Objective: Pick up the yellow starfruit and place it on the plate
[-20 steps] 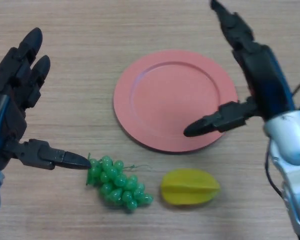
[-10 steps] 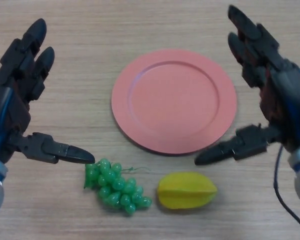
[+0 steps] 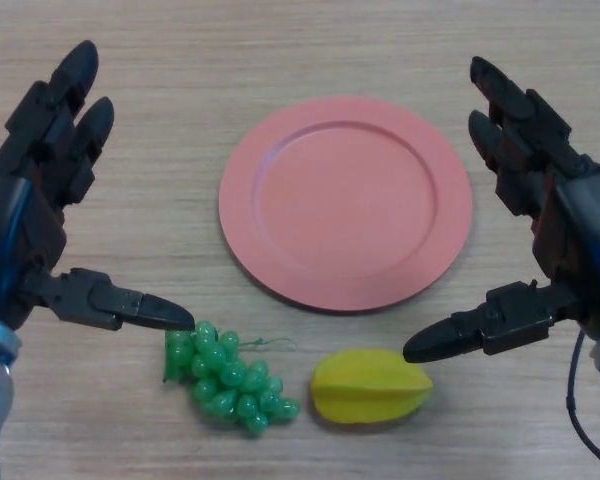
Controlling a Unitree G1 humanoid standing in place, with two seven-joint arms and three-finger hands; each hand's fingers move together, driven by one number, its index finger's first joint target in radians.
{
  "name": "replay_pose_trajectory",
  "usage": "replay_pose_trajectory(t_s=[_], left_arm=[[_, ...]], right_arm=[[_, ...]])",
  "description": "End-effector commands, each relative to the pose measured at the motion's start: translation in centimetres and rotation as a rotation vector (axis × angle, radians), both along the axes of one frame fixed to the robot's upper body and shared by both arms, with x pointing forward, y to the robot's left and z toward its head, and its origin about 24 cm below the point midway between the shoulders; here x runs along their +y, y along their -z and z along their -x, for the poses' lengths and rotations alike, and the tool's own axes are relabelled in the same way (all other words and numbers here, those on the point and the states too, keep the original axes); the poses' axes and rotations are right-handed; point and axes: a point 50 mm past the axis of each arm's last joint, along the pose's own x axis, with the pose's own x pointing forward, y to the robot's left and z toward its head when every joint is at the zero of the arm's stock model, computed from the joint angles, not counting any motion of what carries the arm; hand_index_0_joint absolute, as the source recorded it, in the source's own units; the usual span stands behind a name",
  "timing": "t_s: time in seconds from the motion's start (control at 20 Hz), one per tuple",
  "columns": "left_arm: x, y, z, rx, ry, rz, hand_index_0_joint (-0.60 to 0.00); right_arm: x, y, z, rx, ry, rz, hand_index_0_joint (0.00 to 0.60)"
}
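Observation:
The yellow starfruit (image 3: pixel 370 386) lies on the wooden table near the front edge, just below the pink plate (image 3: pixel 346 202). The plate holds nothing. My right hand (image 3: pixel 565 225) is open at the right of the plate, fingers straight and spread; its thumb tip hangs just above the starfruit's right end, not touching it. My left hand (image 3: pixel 25 220) is open at the left, its thumb tip just above the left end of a bunch of green grapes.
A bunch of green grapes (image 3: pixel 225 377) lies just left of the starfruit, close to it. The wooden table (image 3: pixel 280 50) stretches beyond the plate.
My right hand has moved back off the plate, toward the starfruit. The left hand has shifted slightly. The starfruit, grapes and plate lie as before.

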Motion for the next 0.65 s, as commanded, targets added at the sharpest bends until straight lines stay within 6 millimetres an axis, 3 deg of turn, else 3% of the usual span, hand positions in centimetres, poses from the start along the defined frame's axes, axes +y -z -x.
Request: replay_pose_trajectory(t_s=[0.05, 0.35, 0.65], left_arm=[[0.30, -3.32, 0.86, -0.213, -0.040, -0.052, 0.000], [0.27, -3.43, 1.11, -0.208, -0.047, -0.067, 0.000], [0.44, -4.03, 1.23, -0.224, -0.050, -0.051, 0.000]], right_arm=[[-0.68, -3.10, 0.71, -0.199, 0.029, 0.013, 0.000], [-0.81, -3.50, 0.26, -0.261, 0.093, 0.003, 0.000], [-0.07, -2.89, 0.97, -0.250, 0.008, 0.035, 0.000]])
